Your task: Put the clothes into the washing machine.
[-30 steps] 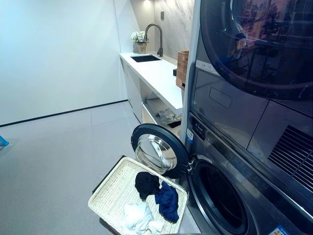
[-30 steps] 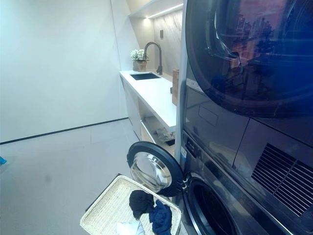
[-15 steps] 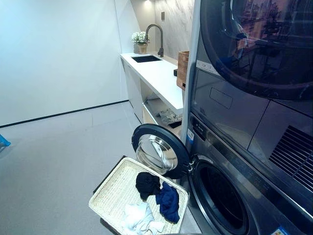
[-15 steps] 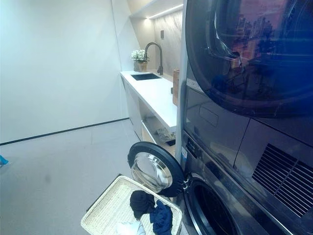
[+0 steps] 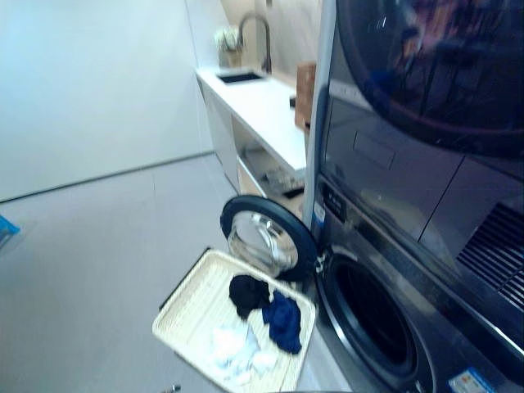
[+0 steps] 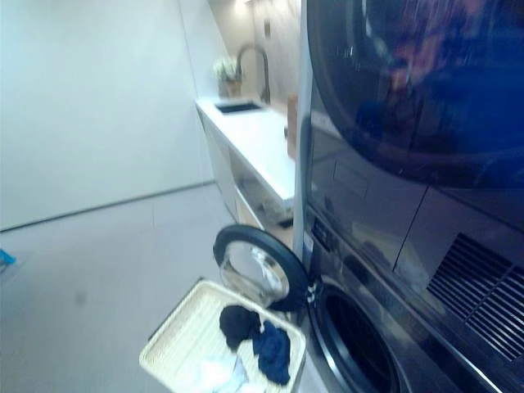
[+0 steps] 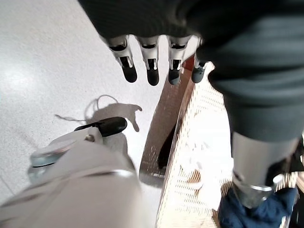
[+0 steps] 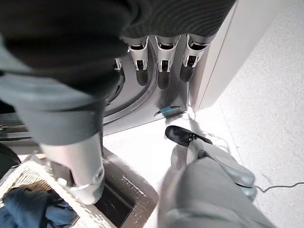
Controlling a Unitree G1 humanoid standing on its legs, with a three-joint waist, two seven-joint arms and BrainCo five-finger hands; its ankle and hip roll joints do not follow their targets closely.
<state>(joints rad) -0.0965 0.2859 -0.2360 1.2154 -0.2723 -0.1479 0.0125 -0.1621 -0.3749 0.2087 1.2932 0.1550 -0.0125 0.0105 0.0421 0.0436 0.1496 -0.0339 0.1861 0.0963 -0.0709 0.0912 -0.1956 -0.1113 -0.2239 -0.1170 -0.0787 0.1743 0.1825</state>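
Two stacked machines against the wall: an upper unit with a dark round door, and below it the washing machine [image 5: 385, 327], its drum opening dark. Washer door [image 5: 266, 246] swung wide to the robot's left, glass bowl facing out, hanging just over the far edge of the basket. Beyond the machines, a white counter [image 5: 262, 110] with a sink, a tap and a small potted plant at its far end, plus a brown box near the machines. On the grey floor directly before the washer, a white woven laundry basket [image 5: 192, 307] resting on a dark base. Inside the basket, three pieces of clothes: a black garment [image 5: 248, 293] toward the door, a dark blue garment [image 5: 284, 321] touching it on the washer side, and white clothes [image 5: 237, 354] bunched at the near end.

Left hand [image 7: 156, 52] hanging with fingers straight, spread slightly apart and pointing down, holding nothing, above bare floor beside the basket's edge. Right hand [image 8: 161, 50] likewise hanging, fingers straight and close side by side, empty, just in front of the washer's lower front panel and base, with the basket's corner and the blue garment off to one side.
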